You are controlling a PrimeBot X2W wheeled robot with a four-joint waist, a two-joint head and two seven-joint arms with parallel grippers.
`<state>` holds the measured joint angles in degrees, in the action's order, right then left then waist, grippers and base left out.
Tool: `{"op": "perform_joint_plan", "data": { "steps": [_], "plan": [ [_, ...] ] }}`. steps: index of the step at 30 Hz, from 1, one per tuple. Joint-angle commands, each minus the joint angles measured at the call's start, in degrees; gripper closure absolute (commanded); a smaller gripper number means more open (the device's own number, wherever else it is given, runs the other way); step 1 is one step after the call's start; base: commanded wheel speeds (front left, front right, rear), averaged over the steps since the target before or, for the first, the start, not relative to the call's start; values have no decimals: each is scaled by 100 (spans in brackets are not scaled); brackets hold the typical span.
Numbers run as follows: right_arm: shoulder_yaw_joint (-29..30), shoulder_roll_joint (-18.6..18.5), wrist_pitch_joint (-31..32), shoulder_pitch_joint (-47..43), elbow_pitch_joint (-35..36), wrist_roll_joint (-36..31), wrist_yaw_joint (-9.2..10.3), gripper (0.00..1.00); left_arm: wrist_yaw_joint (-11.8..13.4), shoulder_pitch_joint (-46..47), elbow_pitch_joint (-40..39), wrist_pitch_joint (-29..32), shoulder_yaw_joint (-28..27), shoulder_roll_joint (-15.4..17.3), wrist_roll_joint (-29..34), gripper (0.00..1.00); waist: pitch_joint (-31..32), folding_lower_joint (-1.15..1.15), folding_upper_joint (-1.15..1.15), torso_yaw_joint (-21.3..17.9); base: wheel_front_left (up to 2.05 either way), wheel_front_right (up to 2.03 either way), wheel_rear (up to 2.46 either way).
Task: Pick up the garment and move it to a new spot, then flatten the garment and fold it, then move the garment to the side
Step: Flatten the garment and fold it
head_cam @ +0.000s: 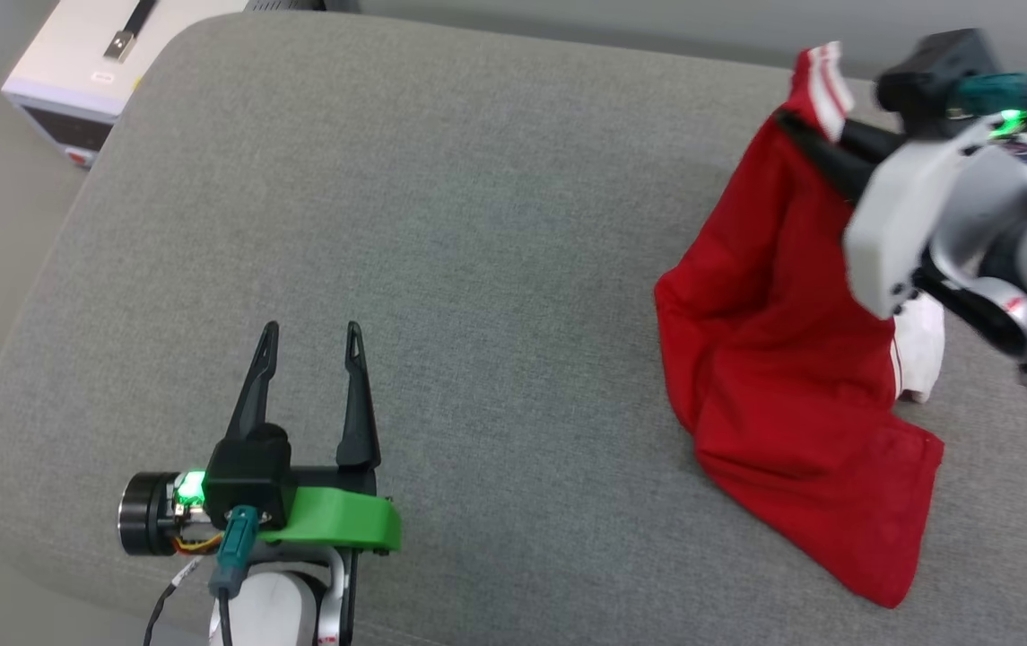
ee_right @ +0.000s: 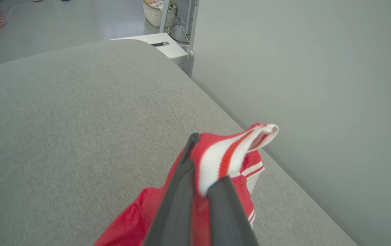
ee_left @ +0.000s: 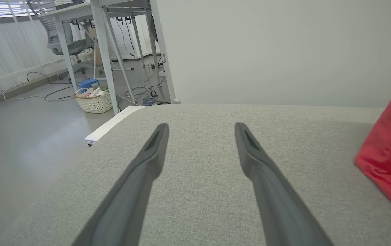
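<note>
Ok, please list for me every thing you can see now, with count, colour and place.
cushion: one, grey, broad surface before the robot
garment: one, red with white striped trim, right side of cushion, partly raised
box: one, white, beside the cushion's far left corner
basket: one, cream, on the floor near white desk legs
left gripper: one, dark fingers open, above bare cushion
right gripper: one, dark fingers shut on the garment's trim

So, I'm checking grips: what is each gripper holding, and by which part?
The right gripper pinches the garment by its striped trim; the left gripper holds nothing.
</note>
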<state>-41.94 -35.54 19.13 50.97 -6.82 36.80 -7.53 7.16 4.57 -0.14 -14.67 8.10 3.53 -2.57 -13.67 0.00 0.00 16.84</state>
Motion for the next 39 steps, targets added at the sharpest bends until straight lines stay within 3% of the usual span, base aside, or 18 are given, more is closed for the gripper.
{"op": "perform_joint_plan", "data": {
  "steps": [1,10,16,17,18,19,26,31,35,39],
  "plan": [
    [-244,141,-47,170,-236,68,4,100,31,150,13,-33,34,-40,-41,0,-230,0,0,184,0,0,0],
    [-2130,833,-239,670,-2075,665,4,100,150,385,78,-33,258,-62,-192,0,-556,0,0,423,0,0,0],
    [-2778,942,-291,855,-2719,1219,4,100,245,388,114,-33,315,-64,-258,0,-561,0,0,433,0,0,0],
    [-2816,931,-373,894,-2742,1270,4,93,255,380,123,-33,308,-64,-258,0,-539,0,0,417,0,0,0],
    [-2847,910,-500,937,-2751,1333,4,62,267,364,131,-33,294,-64,-255,0,-508,0,0,394,0,0,0],
    [-2877,876,-659,985,-2729,1358,4,0,277,343,136,-33,273,-64,-248,0,-467,0,0,364,0,0,0],
    [-2667,317,-1906,1154,-2258,1488,4,0,260,138,134,-33,38,-58,-112,0,-117,0,0,68,0,0,0],
    [-2234,-280,-2261,1231,-1887,1455,4,0,212,3,72,-33,-158,22,-5,0,68,0,0,-142,0,0,0],
    [-1819,-701,-2117,1201,-1719,1486,4,0,157,-75,23,-33,-205,50,58,0,130,0,0,-243,0,0,0],
    [-1559,-1084,-1508,1200,-1572,1639,4,0,111,-78,-1,-33,-192,45,97,0,102,0,0,-261,0,0,0]
  ]
}}
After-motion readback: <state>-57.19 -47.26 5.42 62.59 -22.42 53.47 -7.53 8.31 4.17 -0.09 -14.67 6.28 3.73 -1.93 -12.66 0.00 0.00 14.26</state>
